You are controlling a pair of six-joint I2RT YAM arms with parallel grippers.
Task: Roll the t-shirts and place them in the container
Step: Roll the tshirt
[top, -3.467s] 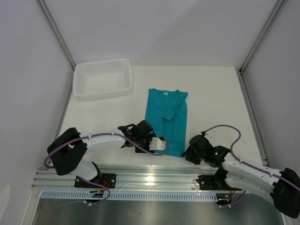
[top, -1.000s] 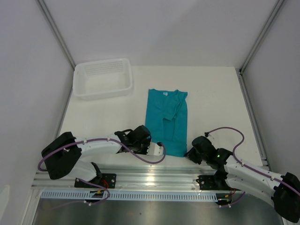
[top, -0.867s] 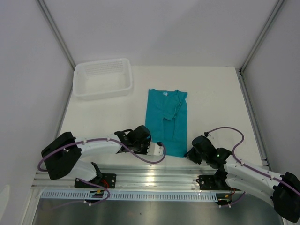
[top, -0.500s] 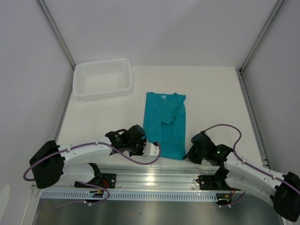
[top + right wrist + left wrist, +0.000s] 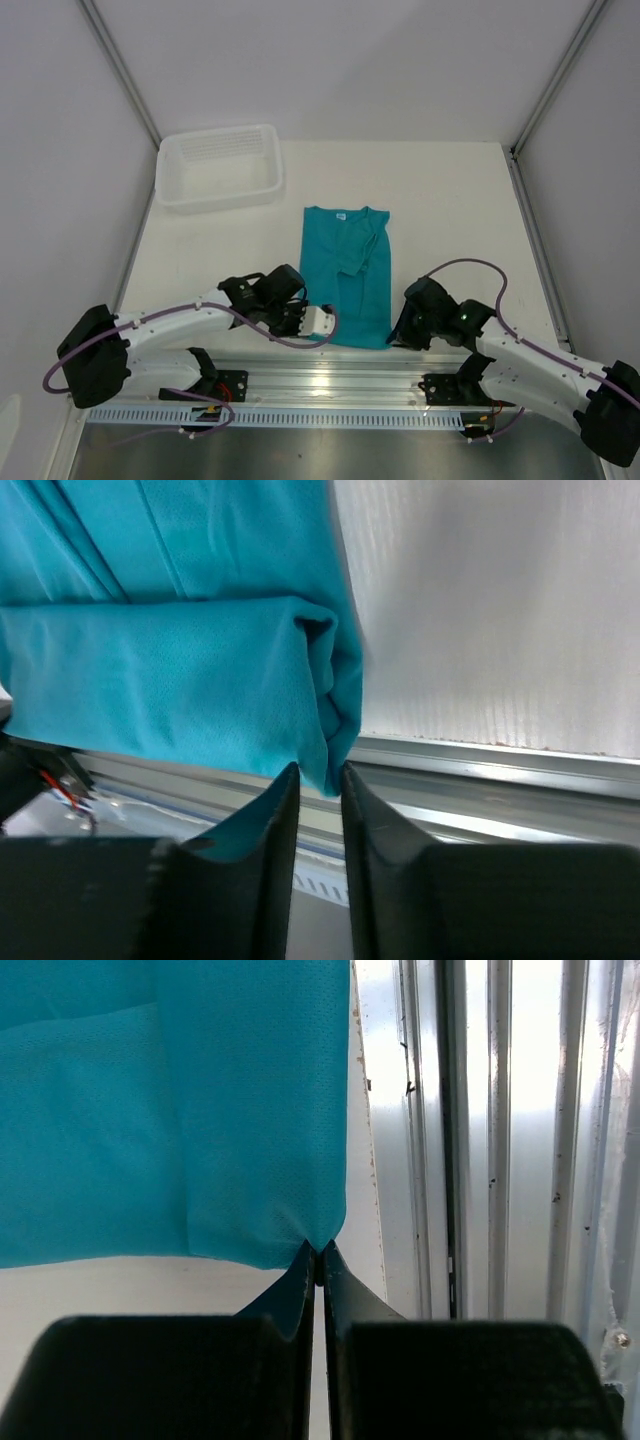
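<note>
Teal t-shirt lies flat on the table ahead of both jaws, one hem corner pinched in the pressed-together left jaws, the other sitting between the slightly parted right jaws, which likely need to close before an even roll.

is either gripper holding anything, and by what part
The left gripper pinches the t-shirt by a near hem corner. The right gripper has jaws parted around the other corner; grip cannot be told.
</note>
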